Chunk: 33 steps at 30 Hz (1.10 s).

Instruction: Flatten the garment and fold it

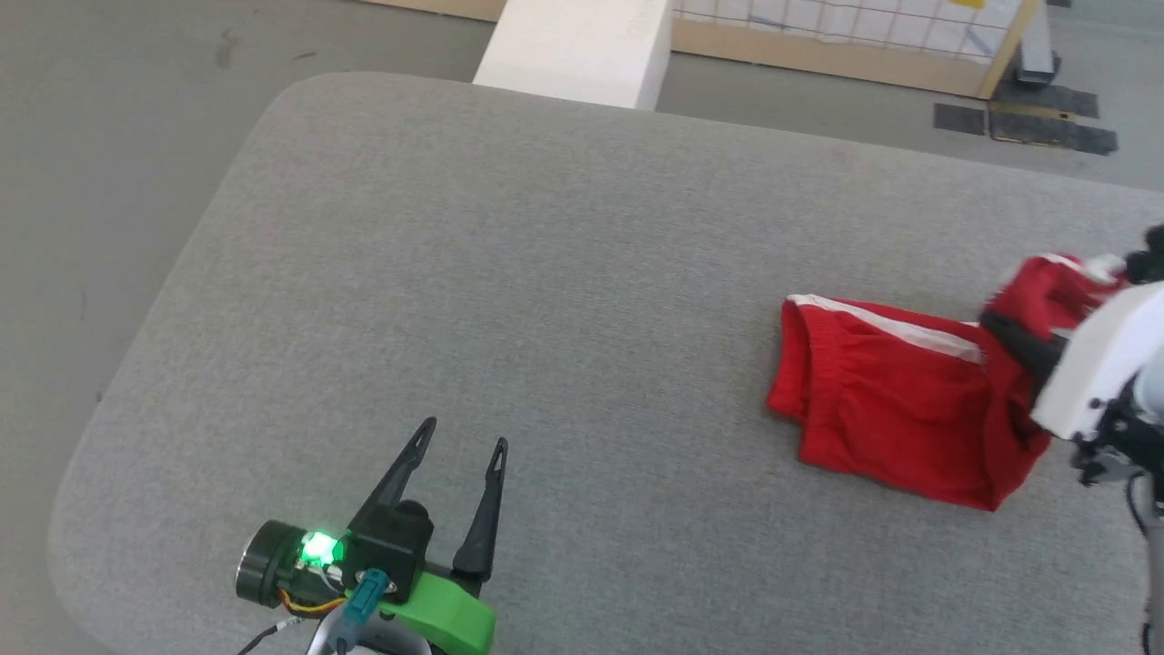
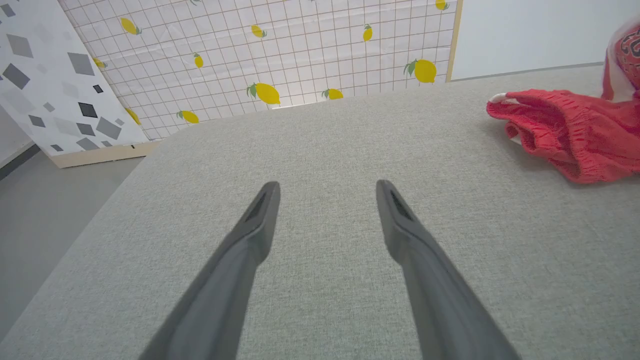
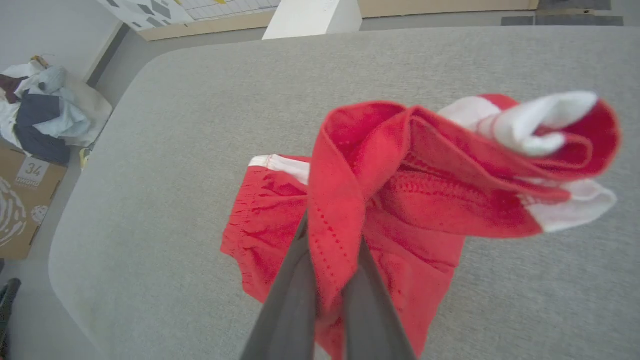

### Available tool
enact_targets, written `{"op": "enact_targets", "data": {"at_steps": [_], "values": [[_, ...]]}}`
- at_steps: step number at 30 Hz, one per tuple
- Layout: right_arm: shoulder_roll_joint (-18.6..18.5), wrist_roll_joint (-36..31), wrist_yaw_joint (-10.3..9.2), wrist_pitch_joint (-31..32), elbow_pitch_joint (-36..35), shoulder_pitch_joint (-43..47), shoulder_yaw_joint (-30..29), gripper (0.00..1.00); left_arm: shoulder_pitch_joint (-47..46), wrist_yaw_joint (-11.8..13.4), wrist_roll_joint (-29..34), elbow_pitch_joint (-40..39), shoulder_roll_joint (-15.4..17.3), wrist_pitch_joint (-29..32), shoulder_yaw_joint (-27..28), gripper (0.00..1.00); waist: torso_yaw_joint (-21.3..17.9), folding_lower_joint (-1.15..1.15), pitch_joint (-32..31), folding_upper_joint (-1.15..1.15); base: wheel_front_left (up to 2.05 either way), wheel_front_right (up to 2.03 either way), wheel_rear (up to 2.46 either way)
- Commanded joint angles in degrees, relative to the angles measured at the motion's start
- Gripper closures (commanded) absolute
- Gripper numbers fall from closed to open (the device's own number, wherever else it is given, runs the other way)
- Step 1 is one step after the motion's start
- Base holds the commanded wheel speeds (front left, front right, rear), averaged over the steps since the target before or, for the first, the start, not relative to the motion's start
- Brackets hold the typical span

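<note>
The garment (image 1: 896, 400) is a pair of red shorts with white stripes, lying bunched at the right side of the grey table (image 1: 509, 273). My right gripper (image 3: 330, 240) is shut on a fold of the garment (image 3: 400, 175) and holds part of it lifted above the table. The waistband end (image 2: 560, 125) stays on the surface. Far from it, my left gripper (image 1: 462, 435) hovers open at the near left of the table with nothing between its fingers (image 2: 260, 210).
A white block (image 1: 582, 41) stands beyond the far table edge. A lemon-print panel (image 2: 280, 60) rises behind it. A pile of clothes and a cardboard box (image 3: 25, 185) sit on the floor off the table's left side.
</note>
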Motion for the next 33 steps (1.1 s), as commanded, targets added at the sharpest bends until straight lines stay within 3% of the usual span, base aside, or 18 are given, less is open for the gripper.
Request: {"op": "enact_targets", "data": {"at_steps": [1,9,19,20,21,24,33], "values": [[0.73,0.22,0.21,0.37,-0.75,-0.87,0.91,1.00,0.89,0.19,-0.17,0.24,-0.14,0.03,0.03,0.00,1.14,0.00,0.17,0.00,0.00,0.00,0.00],[0.85,-1.65,0.21,1.40,-2.88,0.65,8.62,1.00,0.80,0.25,-0.40,0.90,-0.38,0.05,-0.29,0.00,3.55,0.00,0.35,0.00,0.00,0.00,0.00],[-0.28,-3.66,0.21,-0.96,1.13,2.00,16.32,0.98,0.60,0.26,-0.75,1.64,-0.83,-0.14,-0.49,0.00,4.55,0.00,0.76,0.00,0.00,0.00,0.00],[-0.54,-4.01,0.21,-1.96,1.58,1.72,17.11,0.54,0.55,0.26,-0.78,1.68,-0.89,-0.15,-0.52,0.00,4.56,0.00,0.83,0.00,0.00,0.00,0.00],[-0.52,-4.17,0.21,-2.79,2.04,1.48,17.53,0.00,0.49,0.26,-0.79,1.72,-0.94,-0.16,-0.55,0.00,4.57,0.00,0.89,0.00,0.00,0.00,0.00],[-0.99,-4.33,0.21,-4.91,2.33,0.65,21.14,0.00,0.28,0.29,-0.90,1.86,-1.14,-0.20,-0.58,0.00,4.54,0.00,1.15,0.00,0.00,0.00,0.00],[-7.65,-3.08,0.21,-12.77,0.12,-2.26,36.07,0.00,0.16,0.57,-1.58,2.55,-1.48,-0.37,-0.15,0.00,3.23,0.00,1.14,0.00,0.00,0.00,0.00]]}}
